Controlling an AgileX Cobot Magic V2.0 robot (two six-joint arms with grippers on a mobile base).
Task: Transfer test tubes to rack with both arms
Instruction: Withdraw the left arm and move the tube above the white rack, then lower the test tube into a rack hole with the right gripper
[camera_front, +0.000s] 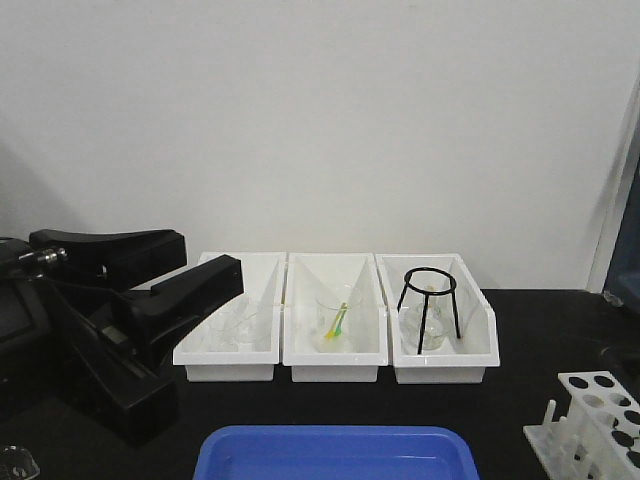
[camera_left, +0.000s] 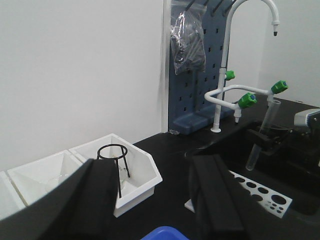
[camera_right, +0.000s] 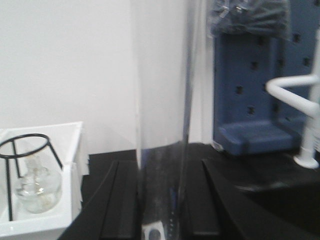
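The black angular right gripper (camera_left: 268, 143) is pinching a slender clear glass test tube (camera_left: 271, 114) around its middle, rounded end down and open rim up, with only a slight lean. This is probably so that the tube can drop straight into a hole. The tube is hanging in the air off to the side of the small white plastic rack (camera_left: 260, 194), apart from its perforated top plate and not yet seated. In the right wrist view the glass is filling the gap between the two dark jaws, so the grip looks centred. The black left gripper (camera_left: 152, 167) is hovering near the row of three white plastic bins (camera_front: 232, 362), with its jaws spread and nothing between them. It is likely waiting clear of the rack until its own turn to pick comes.
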